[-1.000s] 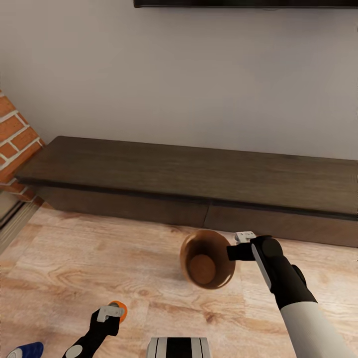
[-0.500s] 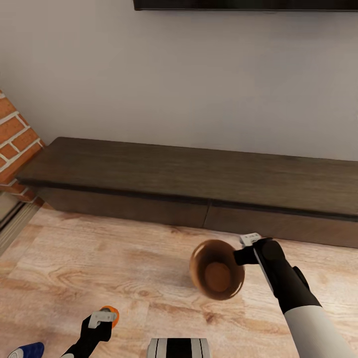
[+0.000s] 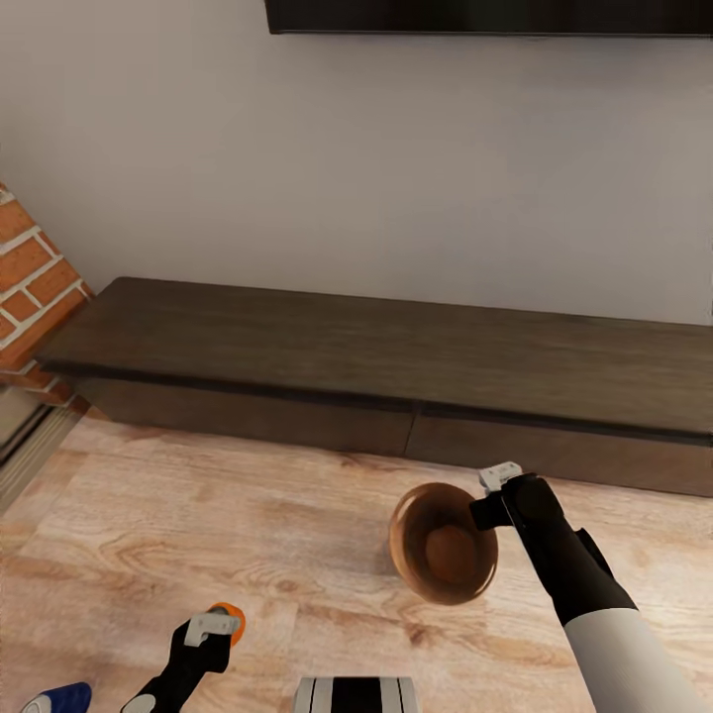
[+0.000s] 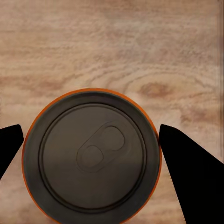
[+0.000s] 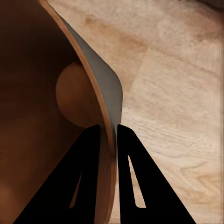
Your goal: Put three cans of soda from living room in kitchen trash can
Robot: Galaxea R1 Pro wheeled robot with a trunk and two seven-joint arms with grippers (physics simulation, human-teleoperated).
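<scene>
Pale wood floor (image 3: pixel 198 515), long dark low cabinet (image 3: pixel 396 361) vs. plain grey wall (image 3: pixel 376 168), brick fireplace (image 3: pixel 30 287) at left.

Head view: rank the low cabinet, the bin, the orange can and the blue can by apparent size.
1. Low cabinet, by far.
2. Bin.
3. Orange can and blue can: both tiny and partly hidden, one by the left pincer, one by the picture's edge, so unranked.

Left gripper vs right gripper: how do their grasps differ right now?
The left gripper straddles an orange soda can, a finger on each side of its body; the right gripper pinches the thin rim of the trash can, one finger inside, one outside. In the head view the left gripper sits low near the robot's base, the right gripper further out toward the dark cabinet. Both are closed on a task item above the wood floor.
</scene>
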